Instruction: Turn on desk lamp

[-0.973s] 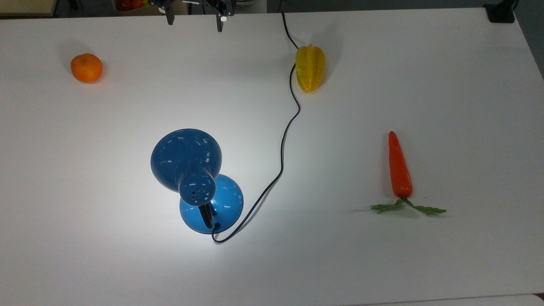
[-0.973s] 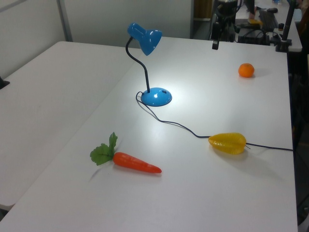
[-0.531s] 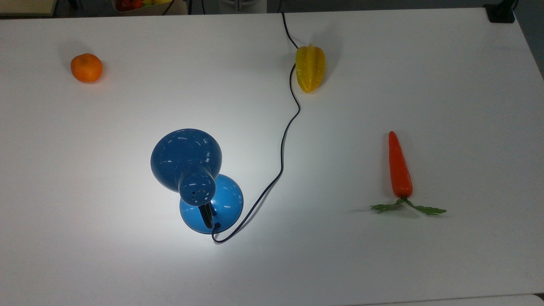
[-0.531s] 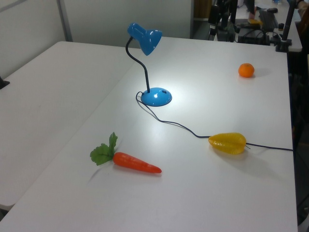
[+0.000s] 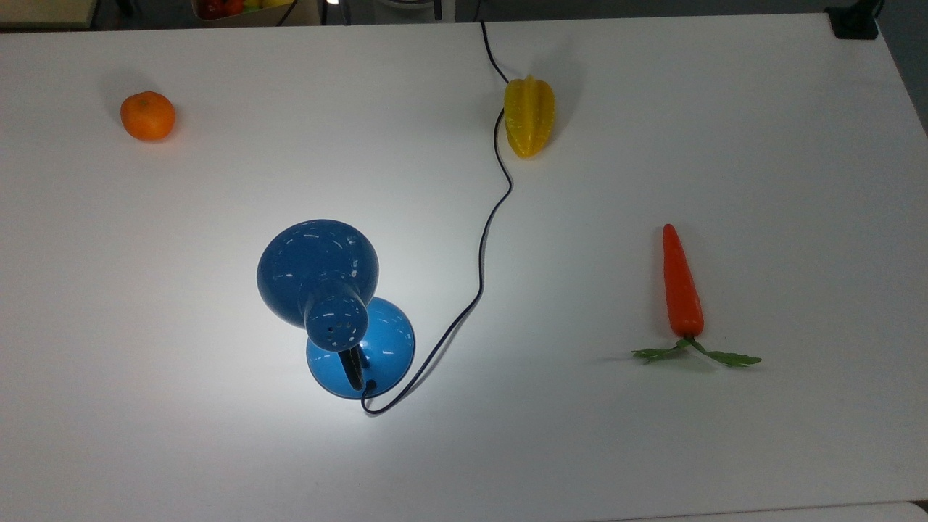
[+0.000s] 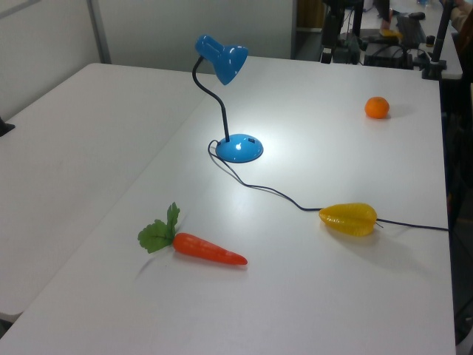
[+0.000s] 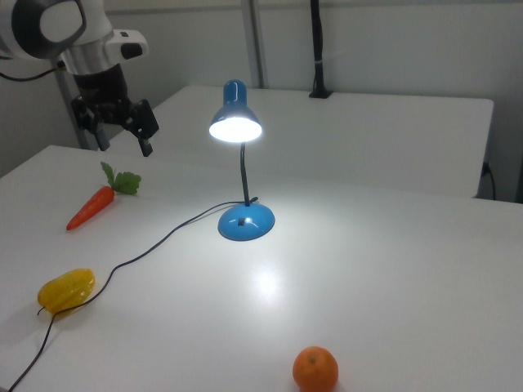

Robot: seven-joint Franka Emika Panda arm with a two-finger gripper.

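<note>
Since a second ago the tool (image 7: 122, 135) has gone up and back from the far edge of the tabletop (image 5: 652, 449); the top view had its two black fingers at the upper edge then. In the right view the tool hangs in the upper left of the frame, high over the tabletop, with its two black fingers spread apart and nothing between them.

The desk lamp (image 5: 319, 275) stands near the middle of the tabletop. It is shiny blue and smooth. Its shade is round like a bowl, with a small cap on top that has little holes. A thin bent black neck joins the shade to a round flat blue base. The shade is lit in the right view, and a bright patch lies on the tabletop around the base. A thin black cord (image 5: 482, 246) runs in wavy bends from the base to the upper edge in the top view.

The cord passes just beside a yellow ridged starfruit (image 5: 529, 116). A round orange (image 5: 147, 115) sits in the upper left of the top view. A long pointed carrot (image 5: 681, 283) with green leaves lies at the right. All three are well apart from the lamp.
</note>
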